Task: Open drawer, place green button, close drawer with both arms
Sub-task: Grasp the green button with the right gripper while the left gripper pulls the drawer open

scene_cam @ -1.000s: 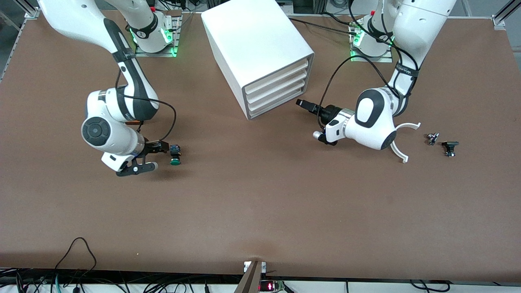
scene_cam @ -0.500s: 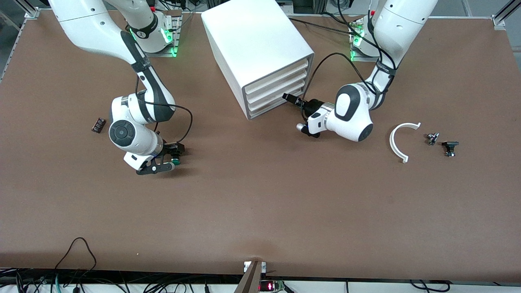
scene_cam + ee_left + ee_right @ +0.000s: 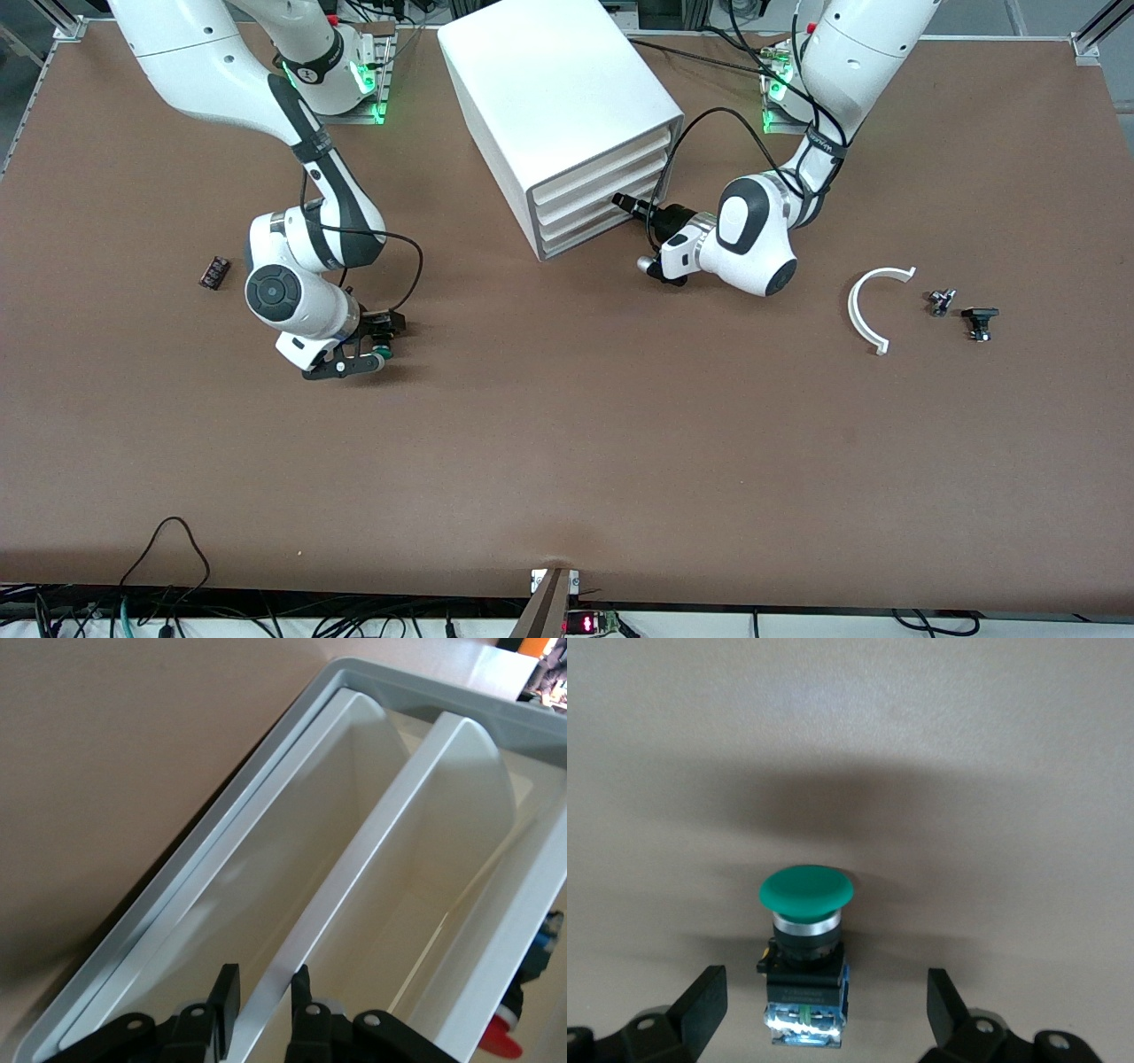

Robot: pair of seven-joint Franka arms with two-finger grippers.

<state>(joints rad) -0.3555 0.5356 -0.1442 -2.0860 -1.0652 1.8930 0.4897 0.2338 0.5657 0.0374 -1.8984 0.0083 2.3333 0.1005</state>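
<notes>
Nothing of the task was finished yet, as far as the views showed: all the fronts of the cabinet (image 3: 558,106) sat flush, the button (image 3: 804,948) lay on the table (image 3: 567,461), and both arms were only at their first grasps.

Toward the right arm's end of the table lay one small black part (image 3: 213,271), alone near that edge. Next came the right gripper (image 3: 376,341), low over the table with its fingers (image 3: 700,1005) wide apart and the button between them, touching neither (the green cap pointed away from the wrist). So the button was not yet gripped, and it lay nearer the front camera than the cabinet.

In the middle, at the table's edge where the bases stood, was the single cabinet with its stacked drawers. The left gripper (image 3: 625,204) was at its front, fingers (image 3: 226,992) a narrow way apart, straddling a white front lip. Which drawer (image 3: 594,237) that lip belonged to I could not tell for sure.

Toward the left arm's end lay one white curved strip (image 3: 864,310) and two small dark parts (image 3: 941,301) (image 3: 979,321).

Left to do, by my judgement: pull the drawer, drop in the button, push it shut.
</notes>
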